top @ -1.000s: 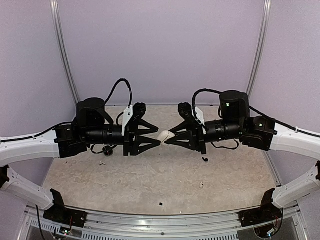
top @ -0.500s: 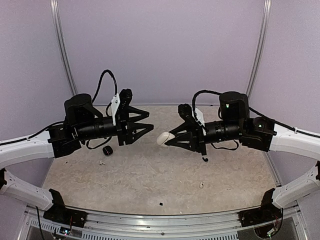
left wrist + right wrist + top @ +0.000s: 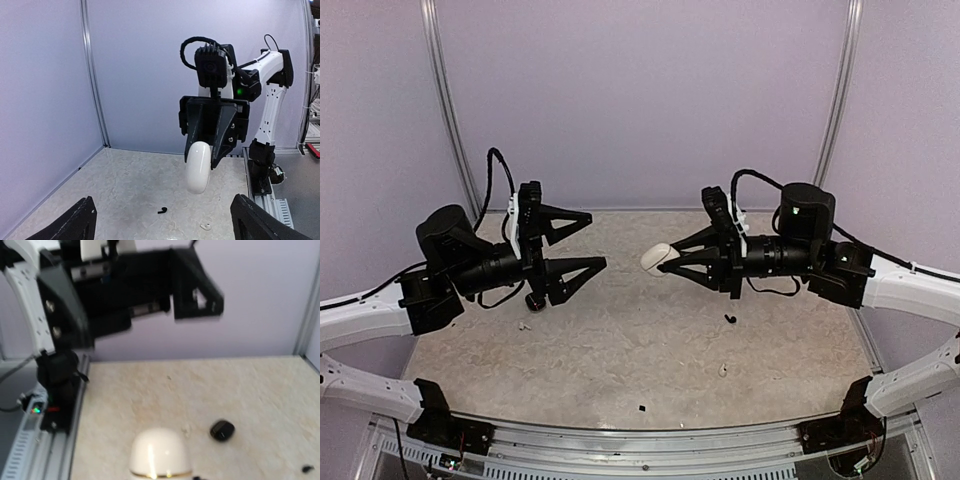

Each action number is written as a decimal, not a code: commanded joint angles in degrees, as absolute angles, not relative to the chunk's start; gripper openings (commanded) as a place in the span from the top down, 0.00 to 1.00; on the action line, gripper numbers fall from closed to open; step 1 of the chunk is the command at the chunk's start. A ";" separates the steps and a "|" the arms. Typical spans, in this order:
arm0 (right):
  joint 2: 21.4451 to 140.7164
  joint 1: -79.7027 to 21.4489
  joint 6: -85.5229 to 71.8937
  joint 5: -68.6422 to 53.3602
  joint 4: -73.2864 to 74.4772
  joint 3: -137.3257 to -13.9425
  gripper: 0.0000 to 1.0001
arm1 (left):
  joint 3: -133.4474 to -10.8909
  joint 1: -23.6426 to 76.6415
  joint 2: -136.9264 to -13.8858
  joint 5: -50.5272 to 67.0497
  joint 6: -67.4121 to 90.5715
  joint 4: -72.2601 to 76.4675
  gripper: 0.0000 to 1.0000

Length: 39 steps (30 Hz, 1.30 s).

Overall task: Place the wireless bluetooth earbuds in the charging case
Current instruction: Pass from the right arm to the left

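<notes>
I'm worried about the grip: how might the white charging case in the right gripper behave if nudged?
The white charging case looks glossy and rounded, so it is probably slippery. The right gripper pinches only one end, most of it overhanging, so a nudge could pivot it. Set on the table, its pebble shape seems apt to rock or roll.

Speckled table (image 3: 620, 345), scattered earbuds (image 3: 723, 370)
</notes>
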<state>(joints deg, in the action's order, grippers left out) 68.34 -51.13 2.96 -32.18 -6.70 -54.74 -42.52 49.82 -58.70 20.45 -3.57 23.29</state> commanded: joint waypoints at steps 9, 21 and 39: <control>68.48 -50.65 0.58 -38.43 -12.81 -55.26 1.00 | -52.01 53.79 -69.13 31.32 -7.58 17.24 0.36; 69.01 -50.74 0.13 -38.84 -14.86 -54.63 1.00 | -52.79 56.75 -73.60 30.25 -4.54 24.26 0.47; 67.67 -50.76 0.58 -37.55 -11.23 -53.69 0.78 | -54.15 57.15 -74.74 30.22 -4.07 24.68 0.84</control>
